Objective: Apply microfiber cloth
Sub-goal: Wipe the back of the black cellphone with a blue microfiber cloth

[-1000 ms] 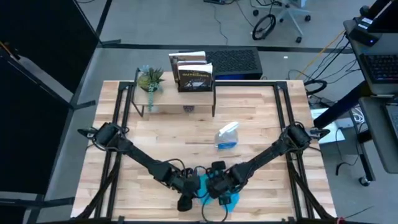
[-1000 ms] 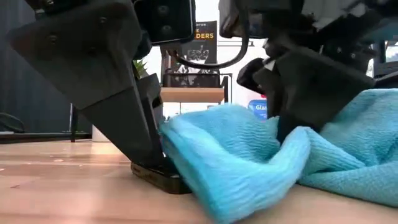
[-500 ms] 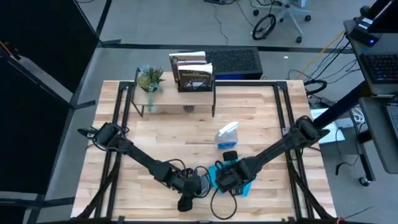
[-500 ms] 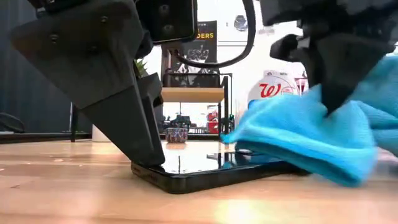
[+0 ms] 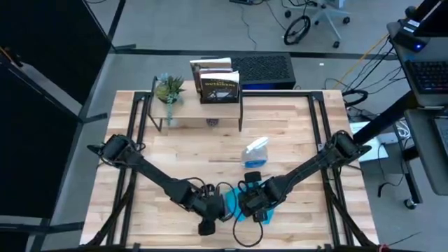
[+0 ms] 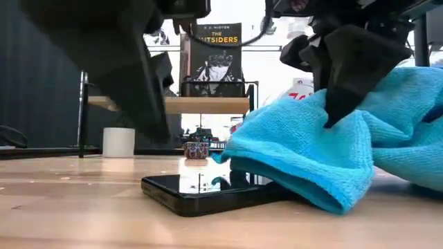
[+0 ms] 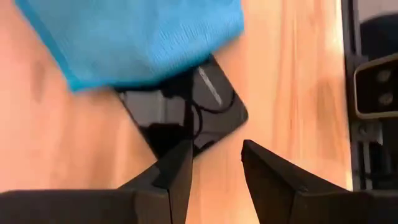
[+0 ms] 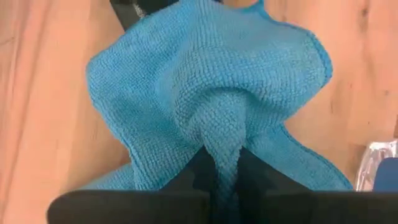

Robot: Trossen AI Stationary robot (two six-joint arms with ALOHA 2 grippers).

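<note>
**Cloth laid over phone at the table's near edge**

Taking the black phone (image 6: 208,191) as the mark, the left gripper (image 5: 208,222) hangs just to its left near the front edge of the wooden table (image 5: 210,143), its two dark fingers (image 7: 177,168) parted with a plain gap between them and holding nothing; in the left wrist view they frame the phone's bare corner without touching it. The phone lies flat, its glossy face reflecting the room. The microfiber cloth (image 6: 304,155), bright turquoise, is draped over the phone's right end and spreads on to the table beyond. The right gripper (image 5: 253,204) stands over that same end, its fingers pinched tight on a raised fold at the middle of the cloth, as the right wrist view shows (image 8: 221,134). Behind the phone, farther back on the table, stands a clear spray bottle (image 5: 255,152); beyond that a small shelf (image 5: 199,105) carries a potted plant (image 5: 169,89) and a book (image 5: 219,85).
</note>
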